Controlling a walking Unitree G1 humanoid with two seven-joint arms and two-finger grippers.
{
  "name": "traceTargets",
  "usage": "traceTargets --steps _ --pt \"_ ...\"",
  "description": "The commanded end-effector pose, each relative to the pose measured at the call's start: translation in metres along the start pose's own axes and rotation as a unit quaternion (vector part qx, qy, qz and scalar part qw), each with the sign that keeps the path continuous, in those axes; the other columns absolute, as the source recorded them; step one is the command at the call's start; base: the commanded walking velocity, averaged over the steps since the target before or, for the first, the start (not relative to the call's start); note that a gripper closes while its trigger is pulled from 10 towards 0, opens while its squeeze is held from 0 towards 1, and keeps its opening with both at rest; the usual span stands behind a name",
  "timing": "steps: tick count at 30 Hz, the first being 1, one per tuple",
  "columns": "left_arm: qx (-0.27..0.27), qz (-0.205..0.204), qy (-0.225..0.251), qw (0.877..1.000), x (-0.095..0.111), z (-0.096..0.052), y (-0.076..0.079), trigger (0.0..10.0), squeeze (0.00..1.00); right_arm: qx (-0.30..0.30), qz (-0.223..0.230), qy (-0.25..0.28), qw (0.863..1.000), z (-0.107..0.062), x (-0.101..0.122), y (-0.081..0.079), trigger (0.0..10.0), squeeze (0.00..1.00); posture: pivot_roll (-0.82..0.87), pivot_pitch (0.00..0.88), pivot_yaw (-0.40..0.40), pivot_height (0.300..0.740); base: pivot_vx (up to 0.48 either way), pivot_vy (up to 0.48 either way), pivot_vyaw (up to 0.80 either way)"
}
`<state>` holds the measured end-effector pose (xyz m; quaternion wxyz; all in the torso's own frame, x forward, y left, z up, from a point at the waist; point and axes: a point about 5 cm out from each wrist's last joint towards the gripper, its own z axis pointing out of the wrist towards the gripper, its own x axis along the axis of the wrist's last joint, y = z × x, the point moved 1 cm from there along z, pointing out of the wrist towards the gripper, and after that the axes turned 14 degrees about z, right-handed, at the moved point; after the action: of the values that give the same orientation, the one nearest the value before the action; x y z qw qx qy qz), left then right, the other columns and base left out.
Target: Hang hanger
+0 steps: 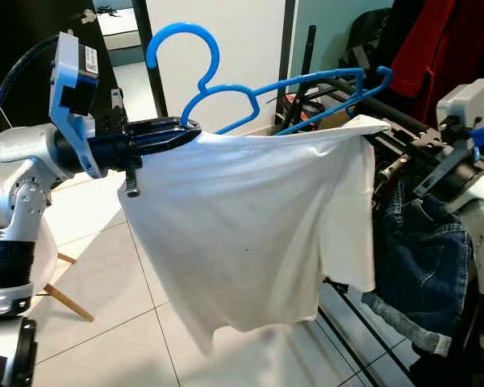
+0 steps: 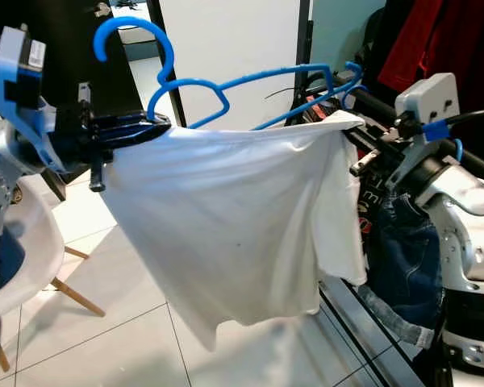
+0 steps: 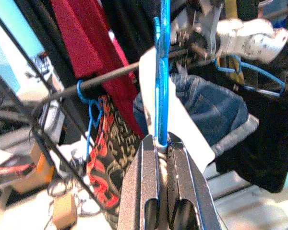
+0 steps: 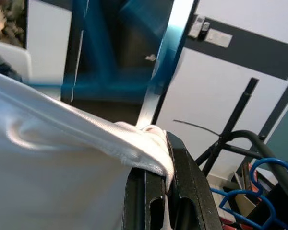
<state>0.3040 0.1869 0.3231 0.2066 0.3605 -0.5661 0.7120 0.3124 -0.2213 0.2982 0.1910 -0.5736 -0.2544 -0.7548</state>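
A blue plastic hanger (image 1: 250,89) is held up in front of me, its hook (image 1: 181,40) pointing up at the left. A white T-shirt (image 1: 250,218) hangs under it, stretched between both arms. My left gripper (image 1: 189,129) is shut on the hanger's left shoulder and the shirt edge there; the left wrist view shows the blue hanger bar (image 3: 161,86) clamped between its fingers (image 3: 144,187). My right gripper (image 2: 356,139) is shut on the shirt's right corner, the white cloth (image 4: 153,143) pinched between its fingers (image 4: 187,191).
A black clothes rack (image 1: 395,113) stands at the right with a red garment (image 1: 436,48), denim jeans (image 1: 419,266) and other clothes. Its rail (image 3: 101,81) carries another blue hanger (image 3: 89,103). A white chair (image 2: 32,250) stands at the left on the tiled floor (image 1: 121,290).
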Motion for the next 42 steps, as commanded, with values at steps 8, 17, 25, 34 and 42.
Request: traceTargets --steps 8,17,25,34,42 --pt "-0.09 -0.003 -0.087 0.992 -0.007 -0.015 0.011 10.0 0.0 0.027 -0.039 -0.027 0.998 0.001 -0.001 -0.005 0.0 0.0 -0.01 0.0 0.02 0.74 0.0 0.0 0.0" --pt "-0.098 0.008 -0.108 0.989 -0.009 -0.016 0.009 10.0 0.0 0.053 -0.045 -0.04 0.997 0.002 -0.002 -0.012 0.0 0.0 -0.01 0.0 0.021 0.74 0.0 0.0 0.0" --pt "-0.125 0.025 -0.152 0.98 -0.019 -0.016 0.016 10.0 0.0 0.121 -0.059 -0.076 0.988 -0.006 0.001 -0.022 0.0 0.0 -0.01 0.0 0.022 0.74 0.0 0.0 0.0" --pt "-0.103 0.056 -0.2 0.973 -0.023 -0.025 0.005 10.0 0.0 0.153 -0.089 -0.15 0.973 -0.027 0.006 -0.014 0.0 0.0 -0.01 0.0 0.023 0.74 0.0 0.0 0.0" --pt "-0.143 0.045 -0.206 0.967 -0.026 -0.027 0.018 10.0 0.0 0.156 -0.098 -0.169 0.968 -0.034 0.009 -0.009 0.0 0.0 -0.01 0.0 0.021 0.74 0.0 0.0 0.0"
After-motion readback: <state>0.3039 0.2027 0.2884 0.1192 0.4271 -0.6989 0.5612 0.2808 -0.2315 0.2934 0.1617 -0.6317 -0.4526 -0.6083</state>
